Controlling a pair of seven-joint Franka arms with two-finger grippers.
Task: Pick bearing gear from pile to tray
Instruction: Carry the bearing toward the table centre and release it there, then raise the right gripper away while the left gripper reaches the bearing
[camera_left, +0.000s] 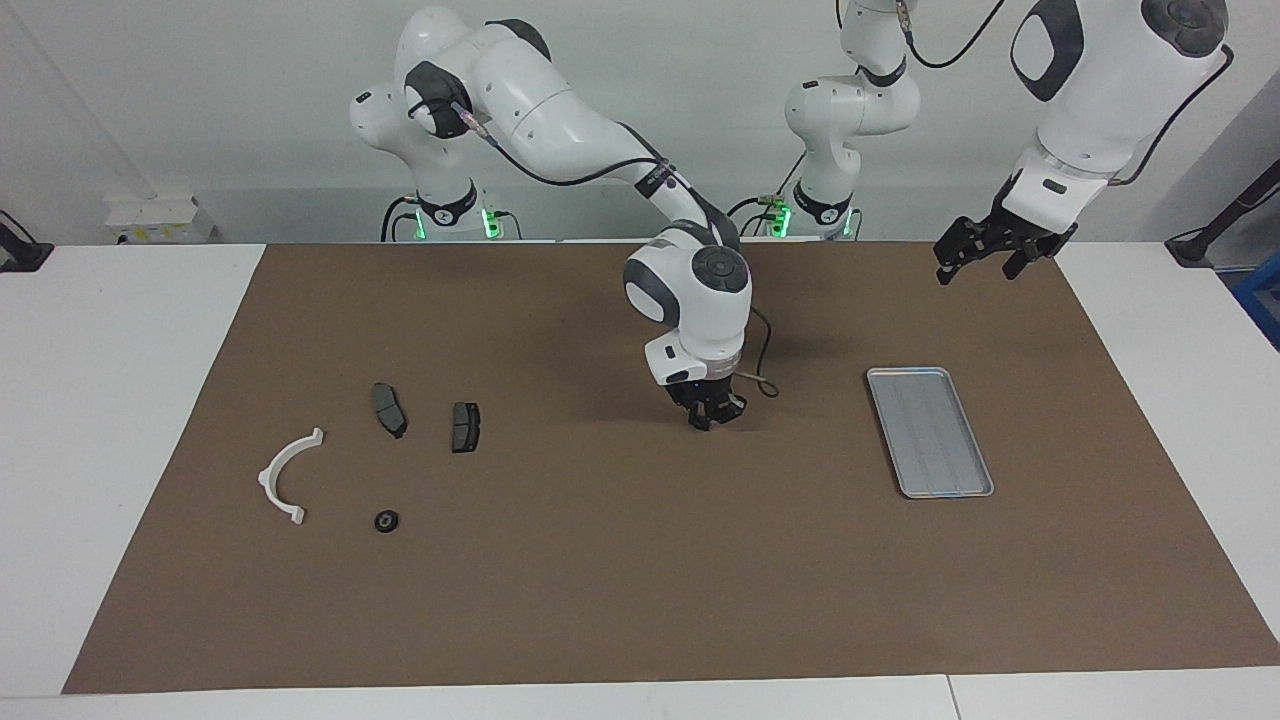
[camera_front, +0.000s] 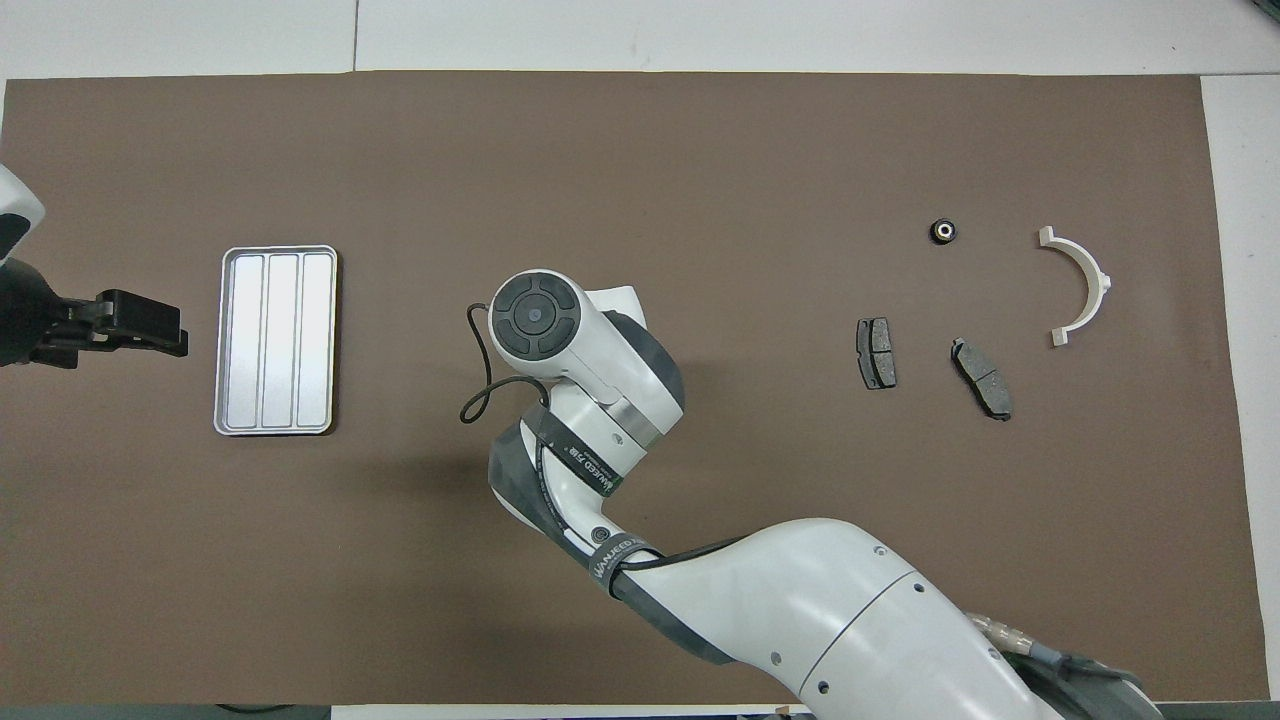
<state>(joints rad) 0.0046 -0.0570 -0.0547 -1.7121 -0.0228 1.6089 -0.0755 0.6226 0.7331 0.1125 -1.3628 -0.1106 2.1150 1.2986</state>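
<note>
The pile lies toward the right arm's end of the table. It holds a white half-ring bracket (camera_left: 267, 473) (camera_front: 1096, 281), two dark brake pads (camera_left: 389, 409) (camera_left: 465, 427) (camera_front: 876, 352) (camera_front: 982, 377) and one small black round bearing gear (camera_left: 386, 521) (camera_front: 944, 231). The silver tray (camera_left: 930, 432) (camera_front: 280, 340) lies bare toward the left arm's end. My right gripper (camera_left: 706, 418) points down just above the mat in the middle of the table, between pile and tray. In the overhead view its own wrist hides it. My left gripper (camera_left: 979, 271) (camera_front: 165, 336) hangs open in the air beside the tray.
A brown mat (camera_left: 620, 600) (camera_front: 640, 150) covers most of the white table. A black cable loop (camera_left: 765, 385) (camera_front: 480, 395) hangs off the right wrist. The right arm's forearm (camera_front: 800, 600) spans the mat's edge nearest the robots.
</note>
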